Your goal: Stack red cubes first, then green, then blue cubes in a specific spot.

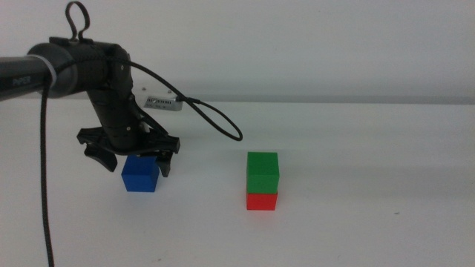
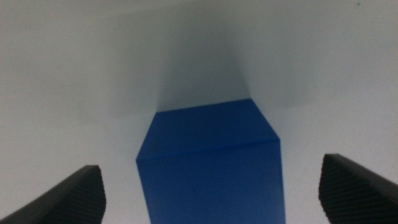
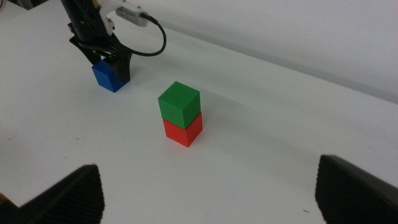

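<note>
The blue cube [image 1: 139, 175] rests on the white table at the left, and my left gripper [image 1: 138, 163] is lowered around it, open. In the left wrist view the blue cube [image 2: 211, 168] fills the middle between the jaws, with a gap of bare table on each side. To the right the green cube [image 1: 263, 171] sits on top of the red cube [image 1: 261, 201], lined up with it. My right gripper [image 3: 208, 193] hangs open, high above the table; its view takes in the green cube [image 3: 179, 102], the red cube [image 3: 184, 131], the blue cube [image 3: 107, 76] and the left gripper [image 3: 102, 55].
A black cable [image 1: 215, 122] loops from the left arm's wrist over the table behind the blue cube. The small white piece is the wrist camera on my left arm. White tabletop [image 1: 371, 185] stretches to the right of the stack.
</note>
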